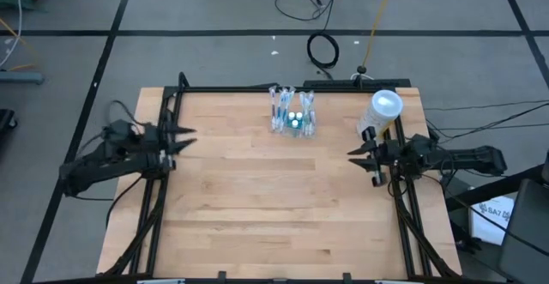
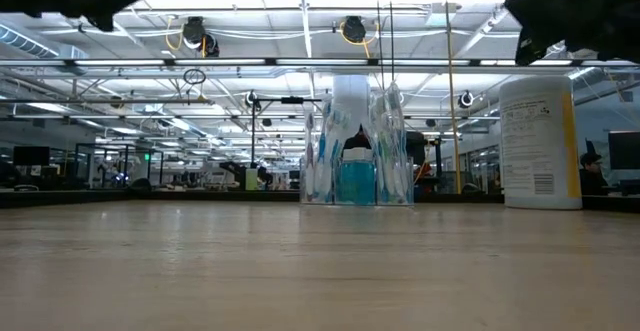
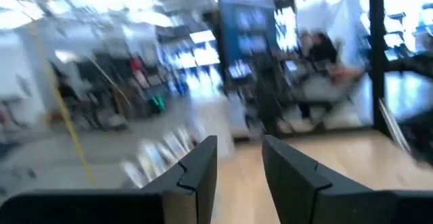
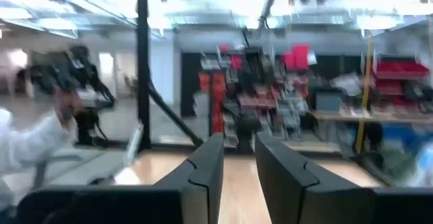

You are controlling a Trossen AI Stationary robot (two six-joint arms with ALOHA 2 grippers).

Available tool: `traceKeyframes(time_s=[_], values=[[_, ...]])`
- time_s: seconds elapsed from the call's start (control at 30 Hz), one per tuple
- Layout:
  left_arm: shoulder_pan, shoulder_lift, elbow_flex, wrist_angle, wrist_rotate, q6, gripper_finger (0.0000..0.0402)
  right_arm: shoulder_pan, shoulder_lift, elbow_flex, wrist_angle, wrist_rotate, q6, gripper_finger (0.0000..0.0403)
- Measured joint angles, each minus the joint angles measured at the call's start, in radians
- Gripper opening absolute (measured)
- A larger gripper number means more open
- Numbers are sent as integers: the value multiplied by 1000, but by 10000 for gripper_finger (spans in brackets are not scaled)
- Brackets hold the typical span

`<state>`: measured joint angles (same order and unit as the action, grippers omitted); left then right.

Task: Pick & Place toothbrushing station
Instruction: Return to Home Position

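Surface: a pale wooden table (image 1: 274,207) with visible grain is lying inside a black rail frame (image 1: 249,89). Grey floor and loose black cables (image 1: 323,51) are showing beyond its far edge.

The toothbrushing station (image 1: 292,112) is standing upright near the far edge, roughly mid-width, well apart from both of my grippers. It is clear, nearly colourless plastic with tall narrow compartments. Blue-and-white toothbrushes (image 2: 322,156) are rising from its outer sections. The low view is showing something teal-blue with a dark top (image 2: 357,176) in the middle, which from above is white round caps over teal.

A whitish translucent cylinder with a round white top (image 1: 383,112) is standing near the far right corner, just beside my right arm. The low view is showing its label (image 2: 528,141): dense small print and a yellow stripe down one side. I cannot read the text.

My left gripper (image 1: 187,138) is hovering over the table's left edge and pointing inward. Its fingers (image 3: 199,166), dark and blocky, are keeping a narrow gap and gripping nothing.

My right gripper (image 1: 354,154) is hovering over the right edge and facing inward. Its fingers (image 4: 206,166) are likewise slightly parted and bare.

Only the right wrist view is showing shelving with red items (image 4: 298,58) in the room.
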<state>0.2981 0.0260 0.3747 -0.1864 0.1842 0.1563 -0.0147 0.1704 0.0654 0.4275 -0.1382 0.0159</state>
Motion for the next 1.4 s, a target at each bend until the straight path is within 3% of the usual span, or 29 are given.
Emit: traceKeyframes(time_s=[0.3,0.57,0.8,1.1,1.4], values=[[0,-2,-167,217,49,6,124,-6,-166,-23,-132,-29,-4,77],[0,-2,-362,512,71,-33,124,-6,-166,-24,-193,-50,-2,77],[0,0,-360,460,169,-88,124,-6,-166,-26,-226,-48,-2,77],[0,0,-360,258,-78,-160,124,-6,-166,-26,-234,-47,-2,77],[0,26,-360,208,-125,-159,124,-6,-166,-26,-234,-47,-2,77]])
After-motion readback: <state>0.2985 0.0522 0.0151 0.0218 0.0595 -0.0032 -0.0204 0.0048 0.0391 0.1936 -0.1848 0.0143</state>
